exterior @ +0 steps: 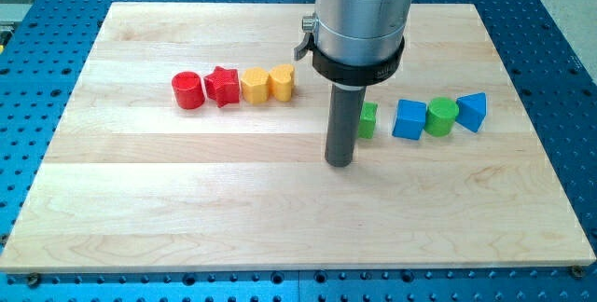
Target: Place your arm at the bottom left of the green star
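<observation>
The green star (367, 120) lies right of the board's middle, mostly hidden behind my rod; only its right part shows. My tip (340, 163) rests on the board just below and left of the star, close to it. To the star's right stand a blue cube (409, 119), a green cylinder (441, 116) and a blue triangular block (473, 111) in a row.
At the view's upper left a row holds a red cylinder (187, 89), a red star (222, 86), a yellow hexagon (254, 86) and a yellow block (281, 82). The wooden board (140, 199) lies on a blue perforated table (28, 88).
</observation>
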Motion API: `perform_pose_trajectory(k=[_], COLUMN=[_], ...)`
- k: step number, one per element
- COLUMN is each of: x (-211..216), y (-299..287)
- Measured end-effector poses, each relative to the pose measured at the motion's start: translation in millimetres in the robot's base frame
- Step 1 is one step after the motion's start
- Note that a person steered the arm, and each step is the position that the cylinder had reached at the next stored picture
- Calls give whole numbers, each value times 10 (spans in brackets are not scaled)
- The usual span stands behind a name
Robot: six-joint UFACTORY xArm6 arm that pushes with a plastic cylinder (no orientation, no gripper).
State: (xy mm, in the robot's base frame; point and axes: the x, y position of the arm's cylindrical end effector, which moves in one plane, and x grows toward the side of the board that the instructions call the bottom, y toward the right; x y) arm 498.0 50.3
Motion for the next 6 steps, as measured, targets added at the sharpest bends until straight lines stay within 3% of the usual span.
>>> perform_pose_trajectory(k=[6], x=[-26], y=[-47])
